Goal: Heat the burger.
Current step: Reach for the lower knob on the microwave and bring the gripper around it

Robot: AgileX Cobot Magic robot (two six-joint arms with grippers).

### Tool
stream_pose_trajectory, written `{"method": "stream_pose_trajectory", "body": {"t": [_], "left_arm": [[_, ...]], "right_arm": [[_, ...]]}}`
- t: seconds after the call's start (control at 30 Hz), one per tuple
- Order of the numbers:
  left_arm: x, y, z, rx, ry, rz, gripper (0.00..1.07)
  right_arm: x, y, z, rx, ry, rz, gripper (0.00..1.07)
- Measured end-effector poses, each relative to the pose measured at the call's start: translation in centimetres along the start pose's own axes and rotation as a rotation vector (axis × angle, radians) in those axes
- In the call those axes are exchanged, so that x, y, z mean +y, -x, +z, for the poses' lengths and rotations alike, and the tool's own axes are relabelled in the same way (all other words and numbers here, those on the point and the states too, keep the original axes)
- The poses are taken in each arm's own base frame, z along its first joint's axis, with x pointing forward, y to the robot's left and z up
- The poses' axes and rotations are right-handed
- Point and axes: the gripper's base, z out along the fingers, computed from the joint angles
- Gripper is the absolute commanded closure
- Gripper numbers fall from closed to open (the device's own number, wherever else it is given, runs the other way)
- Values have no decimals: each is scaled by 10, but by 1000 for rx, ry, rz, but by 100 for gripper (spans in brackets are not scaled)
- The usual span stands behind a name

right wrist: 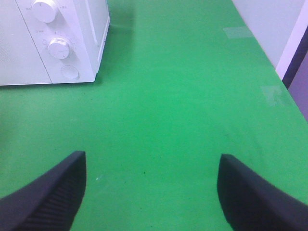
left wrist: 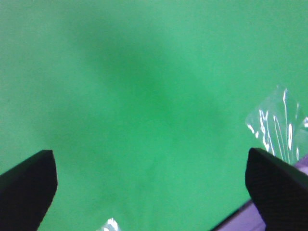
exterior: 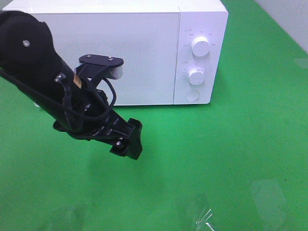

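Note:
The burger is out of view in all three frames. A white microwave [exterior: 120, 48] stands at the back of the green cloth with its door shut; its dial side also shows in the right wrist view [right wrist: 53, 43]. My left arm reaches over the cloth in front of the microwave door, and its gripper [exterior: 127, 140] hangs above bare cloth. In the left wrist view the left gripper [left wrist: 150, 163] is open and empty. The right gripper [right wrist: 151, 161] is open and empty over bare cloth, to the right of and in front of the microwave. It does not show in the exterior view.
The microwave has two white dials [exterior: 199, 46] [exterior: 196, 74] and a round button [exterior: 192, 95] on its right panel. Clear tape patches [exterior: 202, 214] [left wrist: 276, 125] lie on the cloth near the front. The cloth's right edge meets a pale wall [right wrist: 288, 29].

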Motion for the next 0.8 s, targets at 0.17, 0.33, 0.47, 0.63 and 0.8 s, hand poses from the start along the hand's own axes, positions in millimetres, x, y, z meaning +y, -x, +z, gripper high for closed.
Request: {"method": "stream_pose_trajectory", "body": {"t": [0.17, 0.33, 0.47, 0.63, 0.8], "left_arm": [[-2, -10, -34, 52, -18, -4, 7], [17, -13, -57, 52, -3, -80, 7], [50, -18, -79, 42, 30, -189, 7], [101, -34, -112, 24, 97, -349, 7], [136, -57, -136, 41, 163, -470, 7]], "right_arm": [[0, 0, 0, 0, 0, 0, 32], [0, 0, 0, 0, 0, 0, 32], [0, 0, 0, 0, 0, 0, 32], [0, 0, 0, 0, 0, 0, 32], [0, 0, 0, 0, 0, 0, 32]]}}
